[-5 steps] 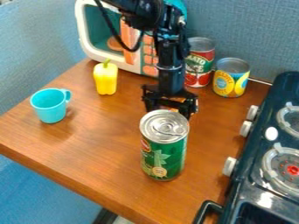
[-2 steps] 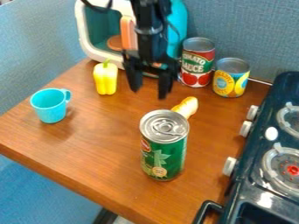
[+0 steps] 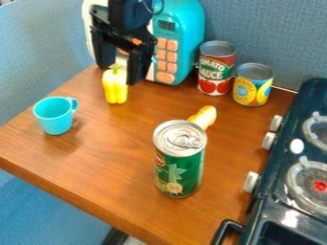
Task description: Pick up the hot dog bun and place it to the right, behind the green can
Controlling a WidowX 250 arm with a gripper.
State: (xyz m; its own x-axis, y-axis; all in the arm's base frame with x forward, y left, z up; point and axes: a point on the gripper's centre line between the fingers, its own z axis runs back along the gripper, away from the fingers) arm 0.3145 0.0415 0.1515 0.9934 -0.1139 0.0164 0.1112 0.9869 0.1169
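Note:
At the upper left, the black gripper (image 3: 118, 74) hangs open in front of the toy microwave, its fingers apart around the top of the yellow pepper (image 3: 115, 87). The pepper stands upright on the wooden table; whether the fingers touch it I cannot tell. A tall green can (image 3: 179, 170) with a silver lid stands near the table's middle. Just behind it lies a small yellowish, elongated item (image 3: 205, 116), its lower end hidden by the can. The turquoise cup (image 3: 55, 116) is upright to the left, its handle facing right.
A teal and white toy microwave (image 3: 184, 28) stands at the back. Right of it are a tomato sauce can (image 3: 216, 69) and a shorter yellow can (image 3: 253, 86). The dark toy stove (image 3: 281, 167) lines the right side, and the table's front edge (image 3: 76, 195) slants across the lower left.
From behind the green can, my gripper has risen and swung back and left to the pepper. The yellowish item has come into sight; the cans, cup and pepper have stayed put.

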